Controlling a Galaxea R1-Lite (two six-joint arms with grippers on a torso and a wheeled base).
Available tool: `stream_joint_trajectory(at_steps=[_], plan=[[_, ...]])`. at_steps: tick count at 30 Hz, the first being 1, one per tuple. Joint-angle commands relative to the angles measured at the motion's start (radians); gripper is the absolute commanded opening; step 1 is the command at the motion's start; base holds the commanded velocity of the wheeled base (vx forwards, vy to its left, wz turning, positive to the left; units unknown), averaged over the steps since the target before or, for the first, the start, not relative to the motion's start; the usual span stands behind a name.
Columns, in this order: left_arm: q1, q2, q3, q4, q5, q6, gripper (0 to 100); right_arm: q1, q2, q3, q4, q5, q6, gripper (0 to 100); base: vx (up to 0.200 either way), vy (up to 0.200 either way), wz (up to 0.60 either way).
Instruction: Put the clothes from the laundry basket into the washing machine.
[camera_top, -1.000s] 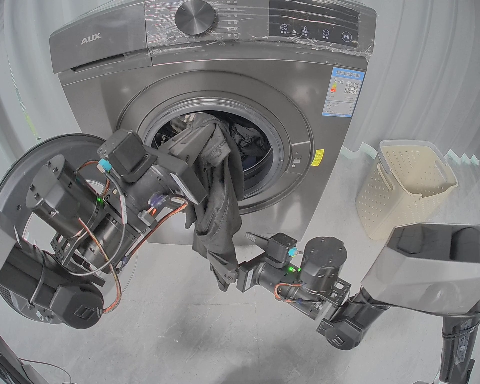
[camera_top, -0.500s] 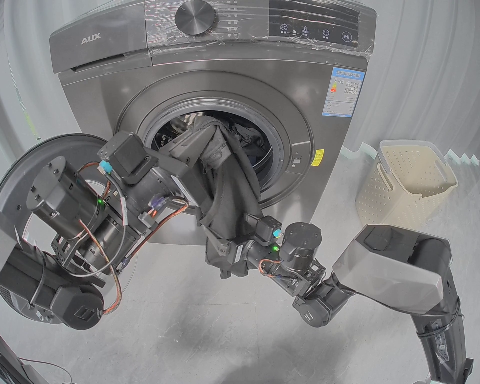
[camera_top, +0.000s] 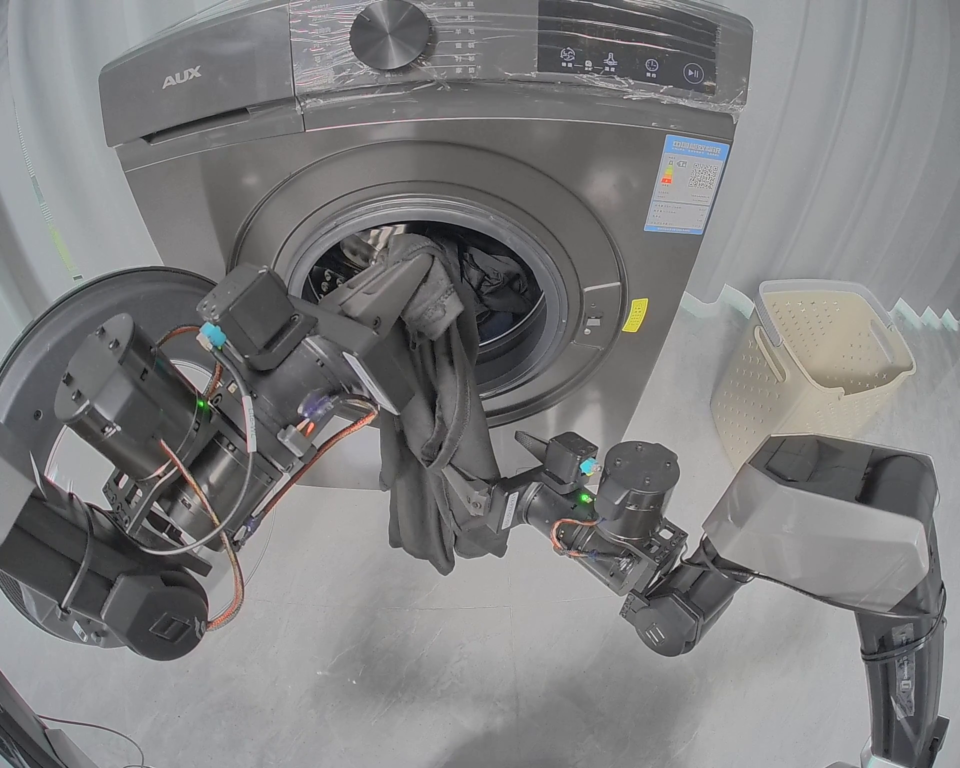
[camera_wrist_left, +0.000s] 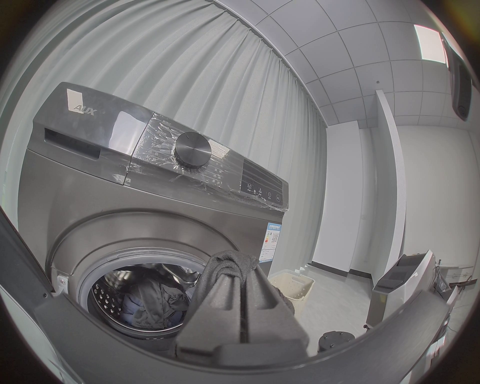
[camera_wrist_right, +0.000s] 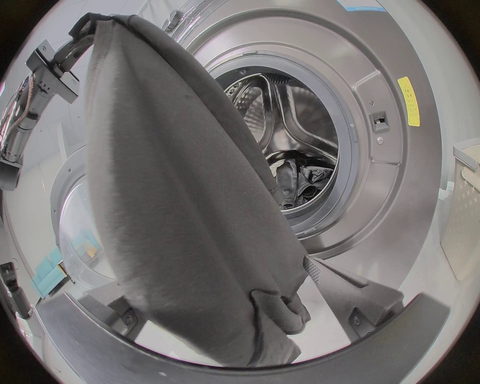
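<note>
Left pincer (camera_top: 405, 285) clamping top of dark grey garment (camera_top: 440, 420) at drum mouth, frame centre. Right pincer (camera_top: 470, 500) sitting spread apart around garment's hanging hem, lower centre. Washing machine (camera_top: 600, 200) standing open, dark clothes (camera_top: 500, 285) lying inside. Laundry basket (camera_top: 810, 370) standing at right.

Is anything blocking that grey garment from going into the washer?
Nothing visible. The door is swung wide open, and the garment hangs from the left hand right at the open drum mouth.

Grey floor (camera_top: 400, 650): washing machine (camera_top: 400, 180), laundry basket (camera_top: 800, 390)
</note>
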Motion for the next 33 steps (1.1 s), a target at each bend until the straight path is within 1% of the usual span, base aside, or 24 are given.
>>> stream_joint_trajectory(at_steps=[1,5,7,11,12,13,18,19,23,26,27,28,29,30,33], plan=[[-0.005,-0.002,0.001,0.0,0.001,-0.003,0,0.006,-0.001,-0.031,0.005,0.002,-0.002,100,0.0,0.0,0.0],[-0.005,-0.003,0.003,0.0,0.001,-0.004,0,0.043,0.087,-0.133,0.012,0.003,-0.005,100,0.0,0.0,0.0],[-0.005,-0.003,0.003,0.0,0.001,-0.004,0,0.046,0.13,-0.193,0.032,0.003,-0.007,100,0.0,0.0,0.0],[-0.005,-0.003,0.001,0.0,0.001,-0.006,0,0.027,0.2,-0.278,0.052,0.003,-0.024,100,0.0,0.0,0.0],[-0.005,-0.005,0.0,0.0,0.002,-0.01,0,0.009,0.229,-0.312,0.052,0.003,-0.024,100,0.0,0.0,0.0],[-0.004,-0.005,0.0,0.0,0.004,-0.013,0,0.001,0.237,-0.321,0.051,0.003,-0.024,0,0.0,0.0,0.0],[0.004,-0.013,0.003,0.0,0.01,-0.024,0,-0.016,0.215,-0.32,0.031,0.003,-0.018,0,0.0,0.0,0.0],[0.007,-0.009,0.006,0.0,0.01,-0.033,0,-0.023,0.189,-0.306,0.02,0.003,-0.018,0,0.0,0.0,0.0],[0.027,-0.002,0.038,0.001,0.012,-0.052,0,-0.052,0.088,-0.214,0.012,0.003,-0.018,0,0.0,0.0,0.0],[0.074,0.007,0.067,0.001,0.006,-0.053,0,-0.083,-0.012,-0.13,0.002,0.005,-0.019,0,0.0,0.0,0.0],[0.082,0.012,0.069,0.001,0.004,-0.056,0,-0.091,-0.041,-0.11,0.0,0.008,-0.021,0,0.0,0.0,0.0],[0.082,0.012,0.069,0.001,0.004,-0.056,0,-0.091,-0.041,-0.11,0.0,0.008,-0.021,0,0.0,0.0,0.0],[0.094,0.023,0.084,0.003,0.002,-0.061,0,-0.108,-0.099,-0.067,0.0,0.011,-0.022,0,0.0,0.0,0.0],[0.099,0.026,0.096,0.003,0.002,-0.064,0,-0.112,-0.124,-0.051,0.0,0.011,-0.022,0,0.0,0.0,0.0],[0.105,0.05,0.144,0.006,-0.002,-0.064,0,-0.114,-0.183,-0.013,0.0,0.011,-0.022,0,0.0,0.0,0.0]])
